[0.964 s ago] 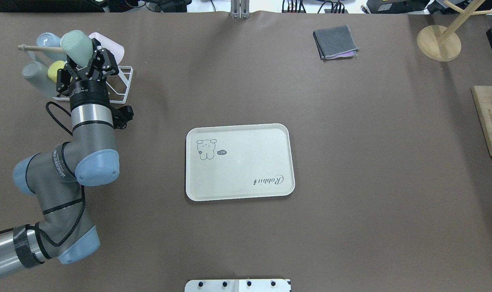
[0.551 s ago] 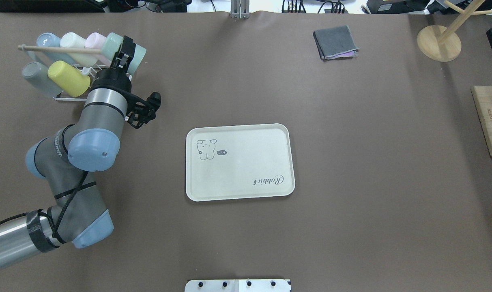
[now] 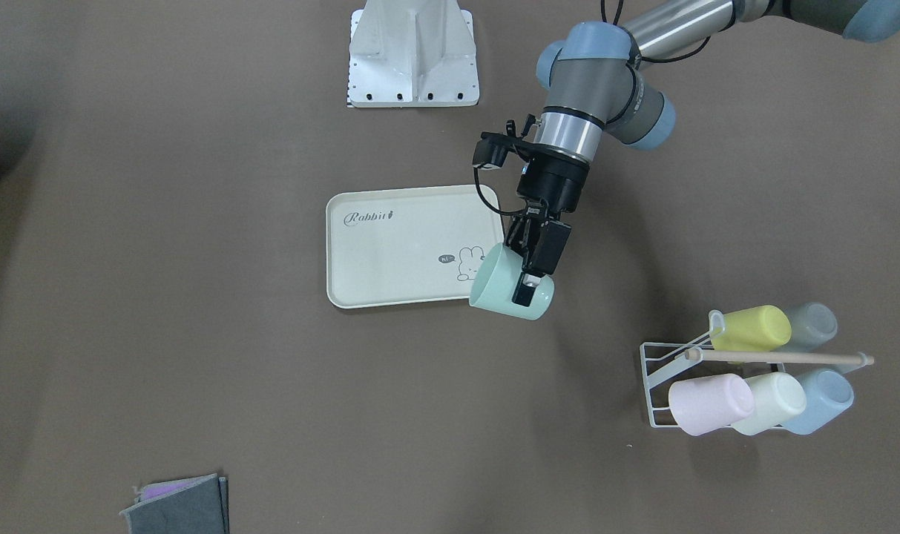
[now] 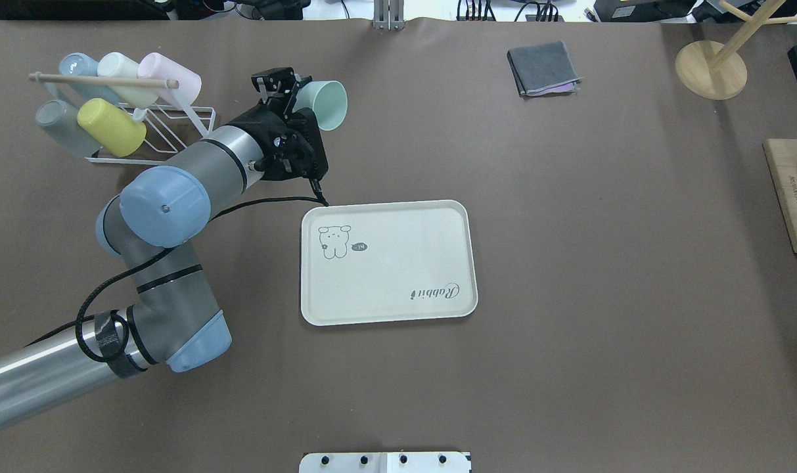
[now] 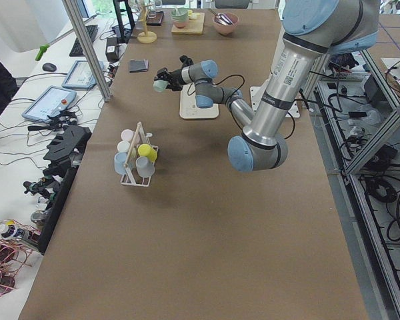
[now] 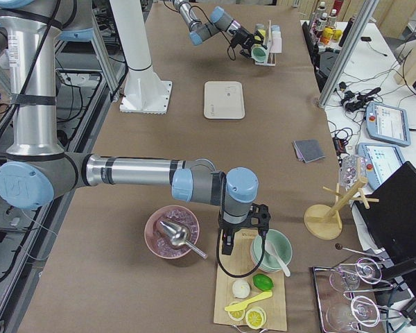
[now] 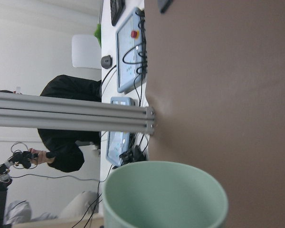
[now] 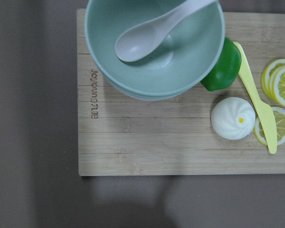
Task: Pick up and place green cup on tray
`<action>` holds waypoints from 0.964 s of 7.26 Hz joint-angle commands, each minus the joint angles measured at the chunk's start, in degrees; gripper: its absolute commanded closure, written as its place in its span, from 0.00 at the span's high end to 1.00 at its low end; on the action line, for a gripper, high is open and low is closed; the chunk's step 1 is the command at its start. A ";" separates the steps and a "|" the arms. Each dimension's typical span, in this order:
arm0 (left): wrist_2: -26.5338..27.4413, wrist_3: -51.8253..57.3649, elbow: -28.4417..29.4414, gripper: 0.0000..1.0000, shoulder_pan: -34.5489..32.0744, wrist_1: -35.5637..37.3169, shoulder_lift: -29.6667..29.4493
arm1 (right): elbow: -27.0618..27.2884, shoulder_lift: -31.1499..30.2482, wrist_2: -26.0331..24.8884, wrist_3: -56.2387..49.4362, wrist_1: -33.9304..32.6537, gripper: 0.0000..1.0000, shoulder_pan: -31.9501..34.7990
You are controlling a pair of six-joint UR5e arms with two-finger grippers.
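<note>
A wide brown tabletop (image 4: 602, 341) carries everything here. The robot's left hand (image 3: 527, 280) is clamped on the pale mint-green plastic cup (image 3: 500, 285) and holds it up in the air, tipped on its side. The cup is near the bunny corner of the cream plastic tray with a raised rim (image 4: 405, 253), but it is not on the tray yet. I think this is the carrying step. Next, the hand should bring the cup over the middle of the tray, turn it so it stands up, go down softly and let go. Farther out, a white wire rack (image 4: 198, 121) holds other cups. The right hand (image 6: 228, 242) hangs far away over a wooden board (image 6: 249, 302); I cannot tell if it is apart or together.
</note>
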 commanded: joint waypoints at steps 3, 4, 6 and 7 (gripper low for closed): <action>-15.71 -33.10 8.81 0.00 0.21 -22.39 -2.15 | 0.45 -0.12 0.11 -0.67 0.02 1.00 -0.06; -18.54 -35.88 12.30 0.00 0.21 -26.24 -3.56 | 0.36 -0.12 0.11 -0.59 0.02 1.00 0.03; -20.83 -40.01 19.60 0.00 1.43 -33.90 -5.23 | 0.45 -0.12 0.11 -0.59 0.02 1.00 0.03; -22.16 -44.22 20.07 0.00 1.70 -34.53 -6.37 | 0.45 -0.21 0.19 -0.67 0.02 1.00 0.03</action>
